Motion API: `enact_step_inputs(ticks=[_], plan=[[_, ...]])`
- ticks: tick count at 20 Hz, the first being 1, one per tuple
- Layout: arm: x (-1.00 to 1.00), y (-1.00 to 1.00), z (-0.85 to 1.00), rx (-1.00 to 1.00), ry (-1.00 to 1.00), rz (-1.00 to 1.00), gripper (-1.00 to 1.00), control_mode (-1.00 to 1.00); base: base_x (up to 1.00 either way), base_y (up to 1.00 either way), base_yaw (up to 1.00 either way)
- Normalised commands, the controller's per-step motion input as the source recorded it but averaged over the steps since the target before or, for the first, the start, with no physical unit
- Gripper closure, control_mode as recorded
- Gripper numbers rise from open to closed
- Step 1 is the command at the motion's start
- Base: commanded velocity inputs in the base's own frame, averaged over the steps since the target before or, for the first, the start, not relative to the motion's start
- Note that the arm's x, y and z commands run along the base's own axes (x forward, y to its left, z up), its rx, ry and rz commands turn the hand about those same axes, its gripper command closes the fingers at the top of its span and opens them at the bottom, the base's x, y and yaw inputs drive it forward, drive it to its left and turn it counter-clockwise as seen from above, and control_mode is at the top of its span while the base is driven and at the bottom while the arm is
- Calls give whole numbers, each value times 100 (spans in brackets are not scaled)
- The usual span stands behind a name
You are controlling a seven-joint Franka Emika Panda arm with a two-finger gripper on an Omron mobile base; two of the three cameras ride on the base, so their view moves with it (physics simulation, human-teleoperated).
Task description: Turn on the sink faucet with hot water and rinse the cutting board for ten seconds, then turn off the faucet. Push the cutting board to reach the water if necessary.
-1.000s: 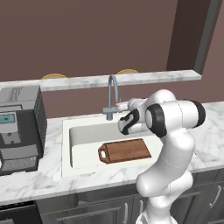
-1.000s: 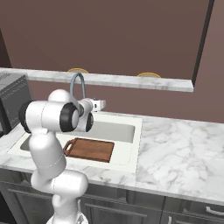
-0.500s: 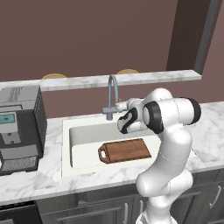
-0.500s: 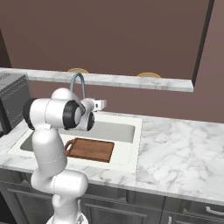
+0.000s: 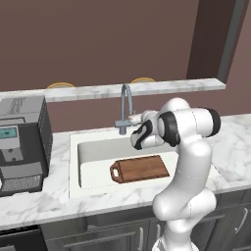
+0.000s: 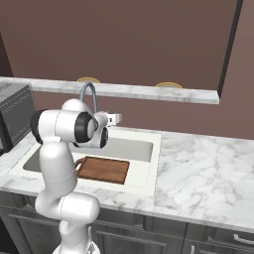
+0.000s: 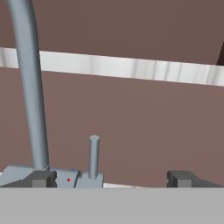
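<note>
The grey gooseneck sink faucet [image 5: 126,104] [image 6: 88,94] stands behind the off-white sink [image 5: 74,162] [image 6: 149,173]. No water runs from its spout. The reddish-brown cutting board [image 5: 142,168] [image 6: 104,169] lies flat on the basin floor, handle to the left. My gripper [image 5: 132,118] [image 6: 116,118] [image 7: 111,179] is open and level with the faucet's base, just right of it. In the hand view the faucet's neck [image 7: 28,83] rises at the left. Its small lever [image 7: 93,155] stands upright between my spread fingertips [image 7: 41,178], nearer the left one, and is not touched.
A dark coffee machine [image 5: 22,142] [image 6: 15,116] sits on the counter left of the sink. A raised marble ledge [image 5: 157,88] [image 6: 149,92] runs behind the faucet with two yellowish stool seats peeking up behind it. Open marble counter [image 6: 208,168] lies right of the sink.
My hand has edged left toward the faucet's base, and the arm's elbow has swung with it. The cutting board has not moved.
</note>
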Motion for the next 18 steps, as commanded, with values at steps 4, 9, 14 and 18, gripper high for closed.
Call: enact_step_inputs(ticks=[4, 9, 14, 18], plan=[[12, 0, -9, 0, 0, 0, -100, -100, 0, 0, 0], [15, 0, -3, 0, -1, 0, -100, -100, 0, 0, 0], [18, 0, -5, 0, -2, 0, -100, -100, 0, 0, 0], [17, 0, -4, 0, -2, 0, -100, -100, 0, 0, 0]])
